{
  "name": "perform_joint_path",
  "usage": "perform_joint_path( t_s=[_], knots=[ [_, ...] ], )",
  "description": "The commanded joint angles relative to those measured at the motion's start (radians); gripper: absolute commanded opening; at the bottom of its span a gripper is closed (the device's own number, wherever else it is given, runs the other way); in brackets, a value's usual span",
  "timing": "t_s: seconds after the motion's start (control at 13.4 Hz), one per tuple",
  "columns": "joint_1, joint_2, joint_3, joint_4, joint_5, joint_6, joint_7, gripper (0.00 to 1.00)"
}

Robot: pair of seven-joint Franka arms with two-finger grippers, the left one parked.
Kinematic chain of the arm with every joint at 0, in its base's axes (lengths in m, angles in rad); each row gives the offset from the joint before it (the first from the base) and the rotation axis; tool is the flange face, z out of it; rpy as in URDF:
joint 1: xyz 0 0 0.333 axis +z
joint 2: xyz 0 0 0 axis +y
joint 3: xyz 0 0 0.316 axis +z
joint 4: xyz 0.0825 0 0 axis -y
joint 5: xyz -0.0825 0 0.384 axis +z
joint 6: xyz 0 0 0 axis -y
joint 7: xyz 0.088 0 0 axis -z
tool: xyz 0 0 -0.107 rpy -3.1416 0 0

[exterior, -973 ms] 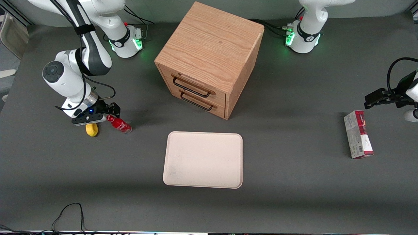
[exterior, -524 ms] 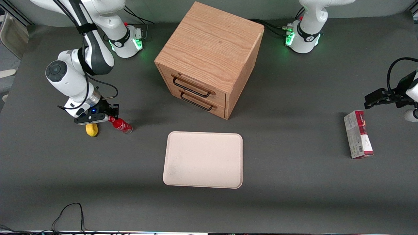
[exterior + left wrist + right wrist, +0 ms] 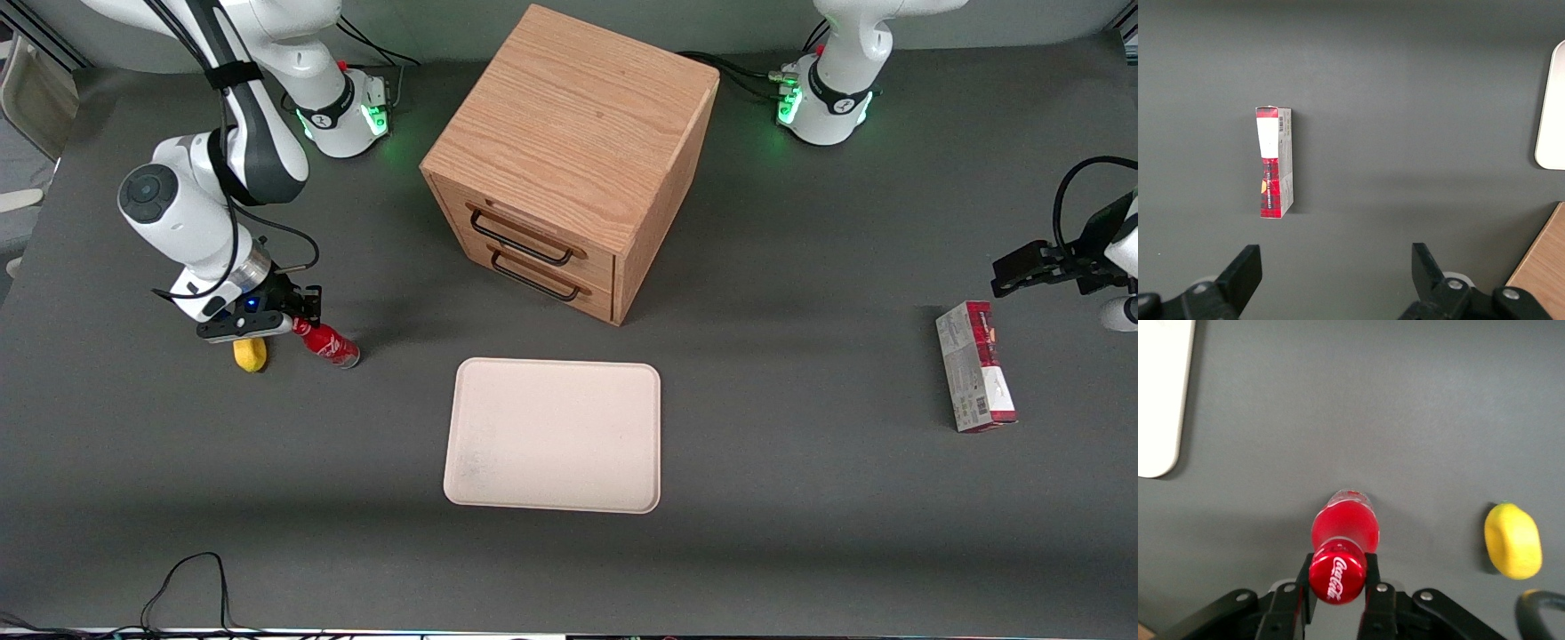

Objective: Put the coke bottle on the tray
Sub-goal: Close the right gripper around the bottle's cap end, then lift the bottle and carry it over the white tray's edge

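One step of the task looks done, the grasp; transport and release are left. The gripper [image 3: 305, 313] sits low at the working arm's end of the table, its jaws closed on the cap of the bottle [image 3: 328, 343]. The wrist view confirms it: the two fingers [image 3: 1371, 572] press the red cap from either side, body and clear base hanging away from the camera. From the front the bottle is upright, cap up in the gripper, base down close to the table [image 3: 800, 533]; whether the base touches the surface or is just clear of it I cannot tell. A lemon [image 3: 250, 353] lies just beside the gripper, apart from the bottle. The tray [image 3: 554, 435] is bare, nearer the front camera than the drawer cabinet [image 3: 569, 160], and well apart from the bottle toward the table's middle; one corner of it shows in the wrist view [image 3: 1158, 400]. A red-and-grey carton [image 3: 975, 365] lies toward the parked arm's end, not involved. Judgement: roughly a third along. Remaining: lift the bottle, carry it sideways over the tray rim, set it down on the tray, open the jaws. Risk: a cap grip on an upright bottle may let it swing.
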Motion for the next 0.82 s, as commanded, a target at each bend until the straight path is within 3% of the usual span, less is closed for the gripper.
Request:
perform_joint_path(
  t_s=[0.0, 0.45, 0.75],
  knots=[
    [0.004, 0.015, -0.003, 0.266, -0.024, -0.3, 0.035, 0.0],
    [-0.001, 0.251, -0.003, 0.935, -0.024, -0.824, 0.036, 0.0],
    [0.007, 0.354, 0.003, 1.112, -0.024, -0.915, 0.089, 0.0]
  ],
)
